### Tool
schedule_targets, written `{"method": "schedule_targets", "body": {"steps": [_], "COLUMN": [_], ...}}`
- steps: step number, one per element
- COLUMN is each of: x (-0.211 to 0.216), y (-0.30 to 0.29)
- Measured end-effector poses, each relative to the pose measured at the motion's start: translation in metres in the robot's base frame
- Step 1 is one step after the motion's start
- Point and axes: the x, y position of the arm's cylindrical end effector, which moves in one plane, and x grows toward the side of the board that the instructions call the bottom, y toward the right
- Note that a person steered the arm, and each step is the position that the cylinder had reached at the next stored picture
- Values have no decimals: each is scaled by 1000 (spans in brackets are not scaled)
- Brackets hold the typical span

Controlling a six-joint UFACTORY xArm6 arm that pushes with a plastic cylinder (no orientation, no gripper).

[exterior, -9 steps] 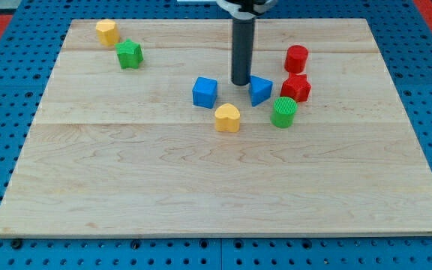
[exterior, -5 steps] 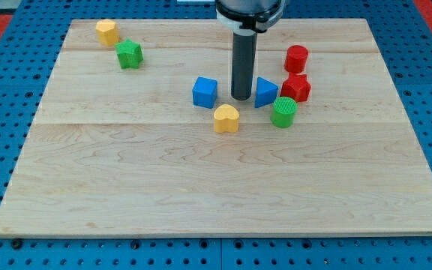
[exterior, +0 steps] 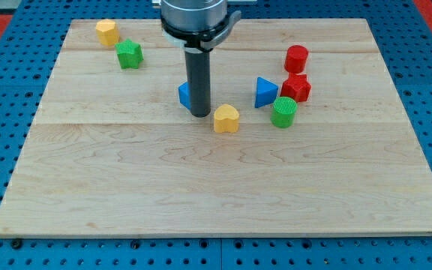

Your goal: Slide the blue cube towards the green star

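The blue cube (exterior: 184, 94) sits near the board's middle, mostly hidden behind my rod. My tip (exterior: 200, 113) rests on the board right against the cube's right-bottom side. The green star (exterior: 130, 54) lies at the view's upper left, well up and left of the cube. The yellow heart (exterior: 226, 118) lies just right of my tip.
A yellow block (exterior: 107, 31) sits up-left of the green star. A blue triangle (exterior: 265, 91), a red cylinder (exterior: 296, 58), a red block (exterior: 297, 87) and a green cylinder (exterior: 283, 112) cluster at the right. The wooden board (exterior: 223, 187) ends on a blue pegboard.
My tip moved from beside the blue triangle down and left to the blue cube's right side. The cube shifted slightly left. The triangle stays where it was nudged.
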Motion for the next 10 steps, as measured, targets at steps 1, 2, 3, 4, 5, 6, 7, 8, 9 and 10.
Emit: {"method": "schedule_targets", "body": {"steps": [1, 2, 3, 4, 5, 6, 7, 8, 9, 10], "x": [-13, -35, -49, -56, -71, -72, -71, -71, -71, -70], "y": [-1, 0, 4, 29, 25, 8, -7, -17, -36, -43]}}
